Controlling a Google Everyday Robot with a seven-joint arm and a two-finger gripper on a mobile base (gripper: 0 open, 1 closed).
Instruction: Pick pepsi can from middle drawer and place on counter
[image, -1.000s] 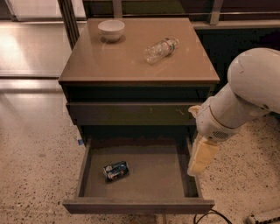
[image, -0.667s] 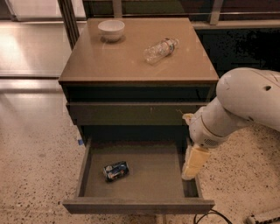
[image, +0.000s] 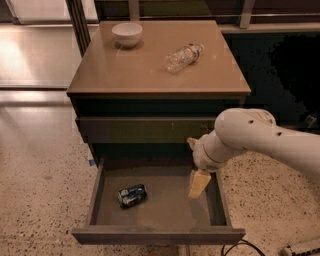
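The pepsi can (image: 132, 195) lies on its side on the floor of the open middle drawer (image: 160, 212), left of centre. My gripper (image: 198, 184) hangs inside the drawer near its right side, well to the right of the can and apart from it. The white arm reaches in from the right. The tan counter (image: 150, 70) tops the dark cabinet above the drawer.
A white bowl (image: 127, 34) stands at the counter's back left. A clear plastic bottle (image: 183, 57) lies on its side at the back right. A closed drawer front (image: 145, 129) sits above the open drawer. Speckled floor surrounds the cabinet.
The arm has moved left and the gripper has come further over the drawer, closer to the can. The can has not moved.
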